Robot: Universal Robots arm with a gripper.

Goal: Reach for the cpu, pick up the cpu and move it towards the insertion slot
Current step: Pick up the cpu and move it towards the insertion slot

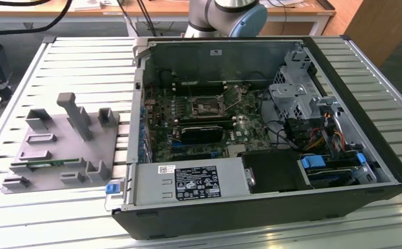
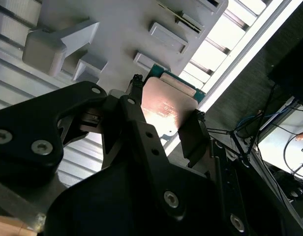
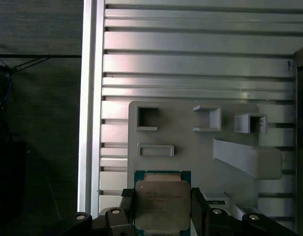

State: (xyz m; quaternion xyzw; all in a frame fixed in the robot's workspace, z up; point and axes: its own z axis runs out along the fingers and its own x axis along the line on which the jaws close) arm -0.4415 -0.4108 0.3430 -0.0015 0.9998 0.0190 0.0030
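The cpu (image 3: 162,206) was pinched at opposite edges by the gripper (image 3: 162,196) over the grey fixture (image 3: 191,157); the insertion slot (image 1: 204,108) was located well apart, inside the case (image 1: 256,218).

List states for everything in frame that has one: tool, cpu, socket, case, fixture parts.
tool: shut on the cpu, one finger on each of two opposite edges.
cpu: gripped, metal top showing, over the grey fixture; lifted clear of it.
insertion slot: dark centre bare, no chip seated.
computer case: side open, board exposed.
memory stick: lying in the grey fixture.
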